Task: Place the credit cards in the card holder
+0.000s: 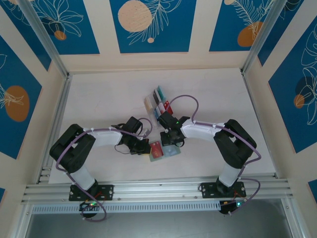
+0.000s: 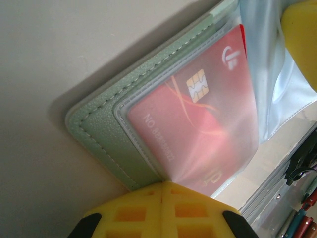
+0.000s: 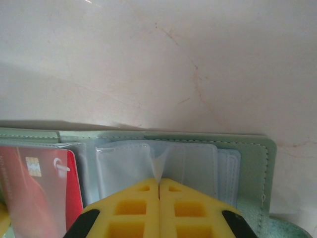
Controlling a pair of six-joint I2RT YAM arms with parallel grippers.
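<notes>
Now left gripper (image 2: 162,184) and right gripper (image 3: 158,181) pinch card holder (image 2: 106,131) sleeves, red card (image 2: 198,134) inside.

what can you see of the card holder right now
The sage-green, stitched, leather-look folding card holder lies open on the pale table between the two arms, on the near side of the clear plastic card rack. Inside are frosted clear plastic sleeves. One holds a red chip card; the others look empty. The left gripper has its yellow fingers closed on the edge of the red card's sleeve. The right gripper pinches an empty sleeve, pulled up into a small peak.
</notes>
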